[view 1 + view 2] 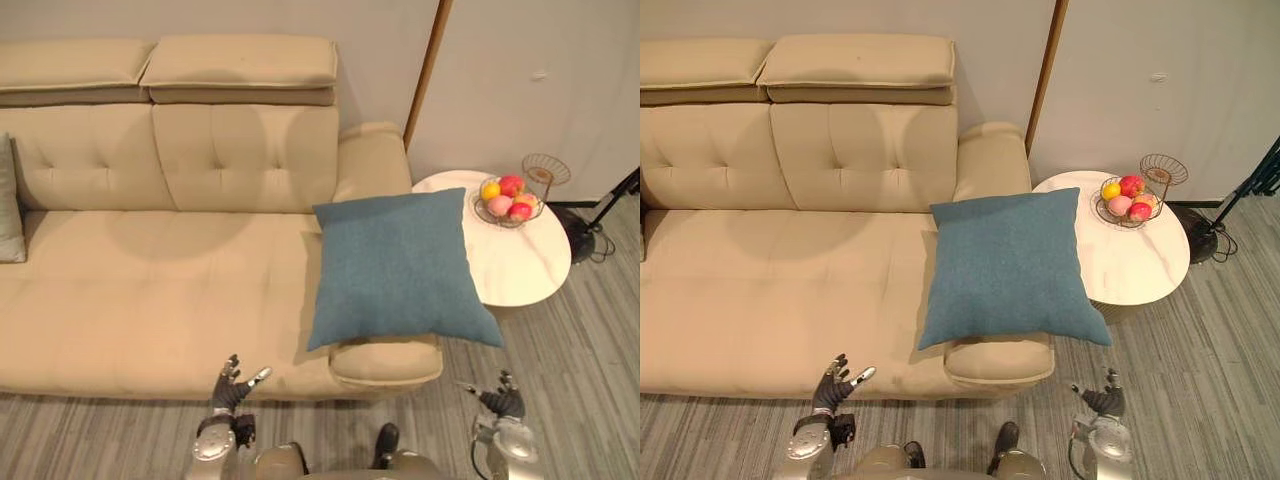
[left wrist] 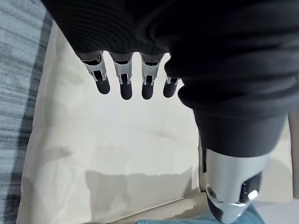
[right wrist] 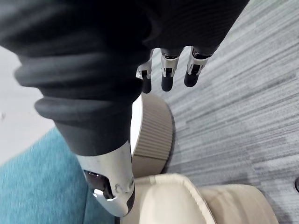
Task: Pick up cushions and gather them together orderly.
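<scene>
Beige sofa (image 1: 150, 270) holds a big blue square cushion (image 1: 400, 265), closer to my empty spread right hand (image 1: 503, 401) than my spread left hand (image 1: 230, 392).

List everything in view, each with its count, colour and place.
sofa: one, beige, along the wall
blue cushion: one, lying over the sofa's right armrest, overhanging toward the table
grey cushion: one, at the sofa's far left end
side table: one, white, round, right of the sofa
fruit bowl: one, wire, on the table
fruit: several, red, yellow and pink, in the bowl
empty wire basket: one, behind the bowl
floor: grey, striped
left hand: open, at the sofa's front edge
right hand: open, above the floor
</scene>
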Robot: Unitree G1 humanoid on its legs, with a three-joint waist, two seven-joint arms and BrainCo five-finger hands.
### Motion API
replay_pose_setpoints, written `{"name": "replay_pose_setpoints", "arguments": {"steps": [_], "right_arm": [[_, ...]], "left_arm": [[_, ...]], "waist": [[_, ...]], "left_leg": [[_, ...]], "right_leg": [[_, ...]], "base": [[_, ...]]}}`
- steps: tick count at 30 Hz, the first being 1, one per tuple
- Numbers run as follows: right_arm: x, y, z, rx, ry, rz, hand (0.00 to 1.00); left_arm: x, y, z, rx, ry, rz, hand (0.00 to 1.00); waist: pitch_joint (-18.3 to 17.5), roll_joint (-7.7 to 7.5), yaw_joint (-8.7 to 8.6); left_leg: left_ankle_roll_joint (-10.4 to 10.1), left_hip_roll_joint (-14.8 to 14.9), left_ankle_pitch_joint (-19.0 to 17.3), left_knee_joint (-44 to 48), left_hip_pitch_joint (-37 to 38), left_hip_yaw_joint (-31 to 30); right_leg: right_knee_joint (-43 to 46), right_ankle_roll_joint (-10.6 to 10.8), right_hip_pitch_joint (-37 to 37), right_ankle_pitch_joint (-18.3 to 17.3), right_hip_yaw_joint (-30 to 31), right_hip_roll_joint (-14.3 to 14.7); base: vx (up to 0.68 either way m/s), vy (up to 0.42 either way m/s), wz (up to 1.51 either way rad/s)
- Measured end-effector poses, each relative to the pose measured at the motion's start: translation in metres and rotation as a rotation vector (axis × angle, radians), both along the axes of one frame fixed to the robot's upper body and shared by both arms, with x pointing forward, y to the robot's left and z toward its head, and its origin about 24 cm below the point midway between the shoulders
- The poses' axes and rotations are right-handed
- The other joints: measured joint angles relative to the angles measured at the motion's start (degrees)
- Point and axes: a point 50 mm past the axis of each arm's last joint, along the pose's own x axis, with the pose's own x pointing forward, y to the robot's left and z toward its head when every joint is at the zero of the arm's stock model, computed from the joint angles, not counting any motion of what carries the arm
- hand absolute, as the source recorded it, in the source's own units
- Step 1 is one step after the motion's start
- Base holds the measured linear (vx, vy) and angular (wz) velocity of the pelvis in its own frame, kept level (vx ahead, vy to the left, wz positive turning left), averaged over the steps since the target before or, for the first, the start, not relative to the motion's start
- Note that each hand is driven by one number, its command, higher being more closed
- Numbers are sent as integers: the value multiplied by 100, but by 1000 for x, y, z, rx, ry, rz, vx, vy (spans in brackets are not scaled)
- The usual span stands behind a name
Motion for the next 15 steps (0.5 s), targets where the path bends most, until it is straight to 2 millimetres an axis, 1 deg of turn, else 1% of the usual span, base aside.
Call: {"name": "replay_pose_setpoints", "arguments": {"steps": [1,3,4,5,6,7,8,9,10,11,13,14,15], "right_arm": [[3,-8,5,-24,-8,-1,0],[11,-17,13,-56,-37,2,0],[16,-26,23,-95,-64,11,0],[18,-29,27,-110,-73,15,0],[25,-36,35,-139,-95,23,0],[36,-42,46,-170,-131,37,0],[41,-43,50,-179,-144,42,0],[50,-47,59,-201,-168,56,0],[64,-49,69,-230,-192,91,0],[69,-48,73,-241,-202,109,0],[101,-43,95,-283,-261,185,0],[117,-38,105,-294,-291,218,0],[137,-30,119,-307,-335,257,0]], "left_arm": [[2,5,2,17,-6,-4,0],[4,11,5,39,-11,-11,0],[9,11,7,42,-24,-14,0],[11,11,8,43,-29,-15,0],[15,11,10,46,-42,-19,0],[23,13,15,56,-63,-25,0],[26,14,17,61,-72,-27,0],[36,15,23,70,-101,-35,0],[51,13,32,73,-146,-46,0],[57,13,36,75,-165,-51,0],[85,7,56,81,-254,-72,0],[97,4,66,77,-297,-76,0],[112,-2,77,69,-342,-91,0]], "waist": [[0,-14,-54],[1,-44,-139],[10,-64,-169],[12,-68,-192],[9,-79,-236],[16,-93,-241],[23,-97,-259],[28,-102,-268],[58,-112,-272],[88,-113,-276],[238,-129,-310],[313,-135,-328],[431,-131,-337]], "left_leg": [[-6,-29,102,-211,64,39],[-25,-36,208,-417,109,111],[-33,-37,269,-510,104,166],[-42,-38,293,-550,98,179],[-63,-38,307,-612,60,226],[-73,-37,347,-660,-3,323],[-84,-36,354,-670,-37,351],[-95,-35,381,-678,-150,412],[-94,-35,398,-659,-305,454],[-91,-33,401,-633,-367,459],[-59,-13,425,-461,-722,455],[-50,-6,432,-406,-869,453],[-25,2,448,-331,-1032,444]], "right_leg": [[-69,-33,-2,61,5,-2],[-177,-43,-12,130,37,13],[-228,-69,-68,169,80,39],[-263,-69,-80,192,87,48],[-308,-50,-156,212,133,72],[-340,-46,-284,256,223,99],[-355,-33,-329,274,250,106],[-354,-43,-475,312,309,113],[-373,-61,-636,390,354,117],[-376,-69,-690,411,362,117],[-373,-156,-975,559,373,105],[-378,-182,-1092,622,377,103],[-379,-195,-1217,661,376,96]], "base": [[-78,-25,-2],[-98,-36,-13],[-105,-52,-16],[-105,-54,-18],[-99,-46,-27],[-97,-45,-29],[-114,-48,-32],[-78,-34,-24],[-75,-30,-21],[-60,-22,-12],[-70,-13,0],[-66,-8,4],[-47,-5,4]]}}
